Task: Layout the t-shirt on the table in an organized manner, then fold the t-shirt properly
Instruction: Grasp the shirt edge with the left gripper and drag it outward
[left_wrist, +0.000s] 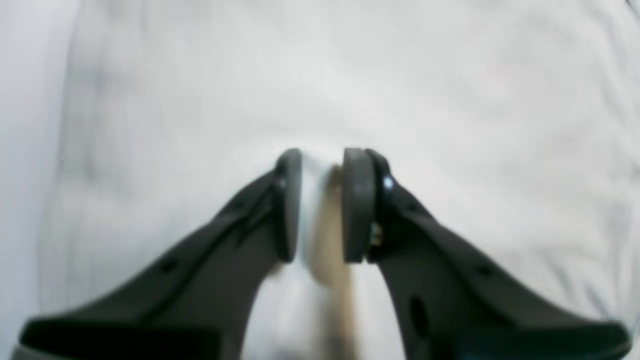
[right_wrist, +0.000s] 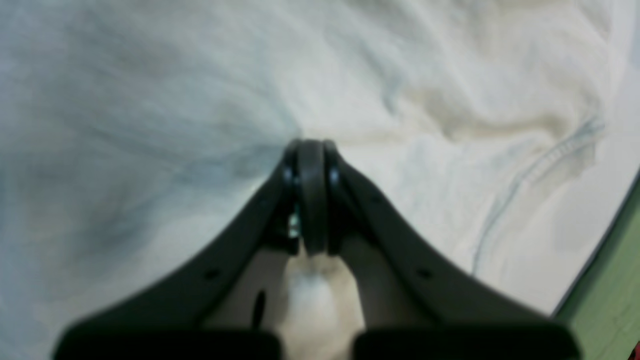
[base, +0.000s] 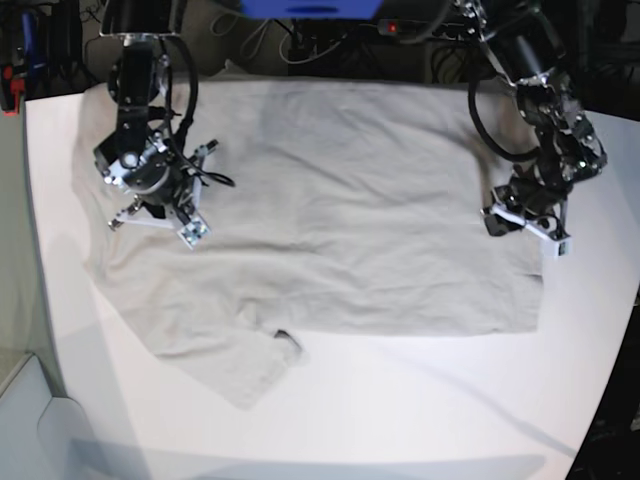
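The table (base: 400, 400) is white, and the shirt (base: 340, 220) lies spread across its far half, body flat, one sleeve creased toward the near left of the base view. The right gripper (right_wrist: 311, 200) sits low over the shirt's left part, jaws pressed together with cloth bunched behind them. The left gripper (left_wrist: 322, 205) stands at the shirt's right edge, jaws narrow, pinching a fold of shirt.
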